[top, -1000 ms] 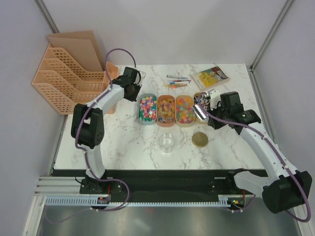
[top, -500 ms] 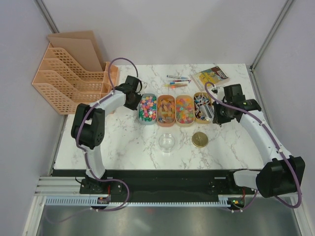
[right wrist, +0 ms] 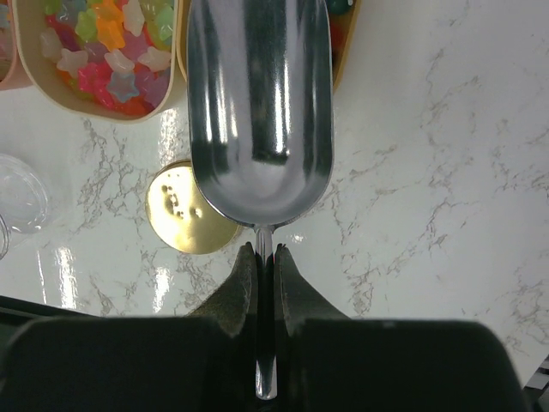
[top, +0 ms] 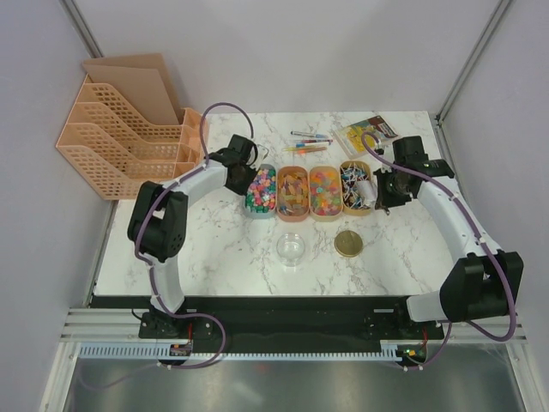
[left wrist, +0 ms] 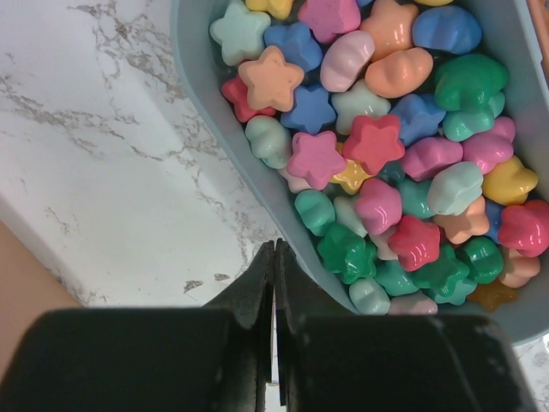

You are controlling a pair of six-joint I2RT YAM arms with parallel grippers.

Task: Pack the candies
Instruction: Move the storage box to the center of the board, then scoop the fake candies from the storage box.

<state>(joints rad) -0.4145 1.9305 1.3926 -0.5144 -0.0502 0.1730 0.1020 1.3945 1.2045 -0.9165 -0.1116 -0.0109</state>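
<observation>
Scoop (right wrist: 260, 112) now over rightmost tray, handle pinched in right gripper (right wrist: 264, 257) for scooping candies (left wrist: 377, 146); left gripper (left wrist: 274, 257) shut, empty.

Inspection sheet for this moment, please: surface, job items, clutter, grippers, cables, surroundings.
Surface: white marble table, no spills seen.
Job's things: candies fill four oval trays in a row; clear jar looks empty, gold lid lies flat beside it.
Clutter: coloured pens and a yellow booklet at the far edge; orange file racks on the left.
Grippers: left gripper shut, tips at the blue-grey tray wall, nothing held; right gripper shut on the metal scoop handle, no candy in the scoop.
Cables: purple cables loop off both arms, no snag seen.
Surroundings: grey enclosure walls.
</observation>
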